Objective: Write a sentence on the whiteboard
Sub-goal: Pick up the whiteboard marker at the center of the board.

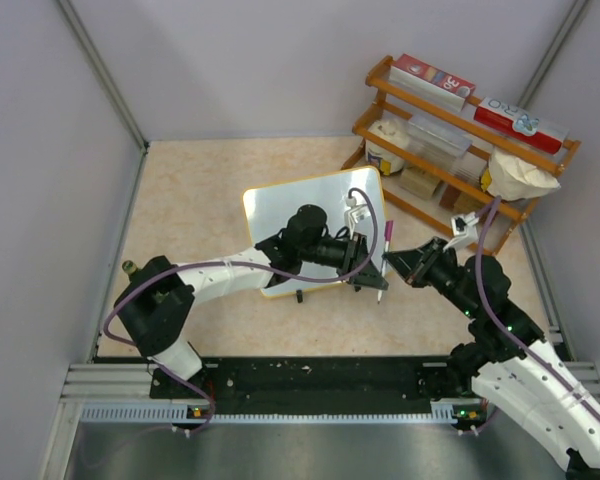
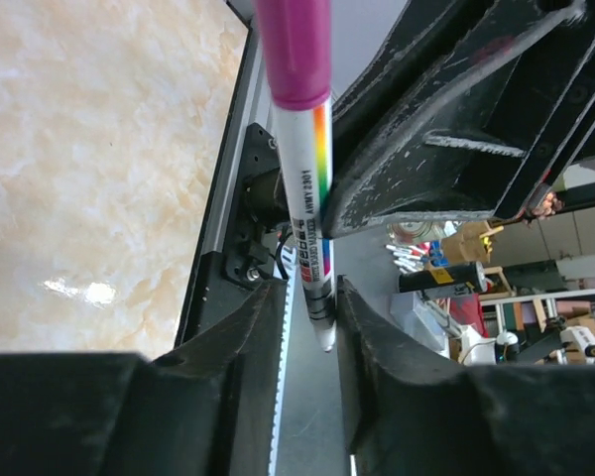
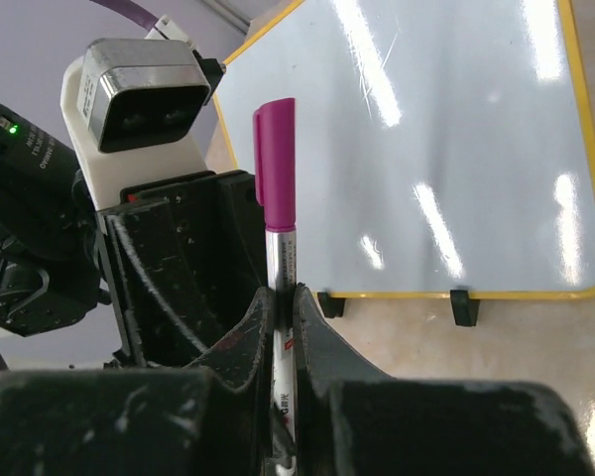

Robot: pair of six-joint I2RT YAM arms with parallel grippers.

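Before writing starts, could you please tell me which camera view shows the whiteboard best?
The right wrist view: the whiteboard fills its upper right, close and glossy, with no writing and both black feet visible. The top external view shows it small, partly under the left arm. The left wrist view misses it.

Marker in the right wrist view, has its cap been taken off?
No, the magenta cap sits on the upper end of the marker, which is clamped in the right gripper.

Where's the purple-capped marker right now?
Top view, right of centre: the marker sits at the whiteboard's right edge, clamped in the right gripper, the left gripper flanking its barrel.
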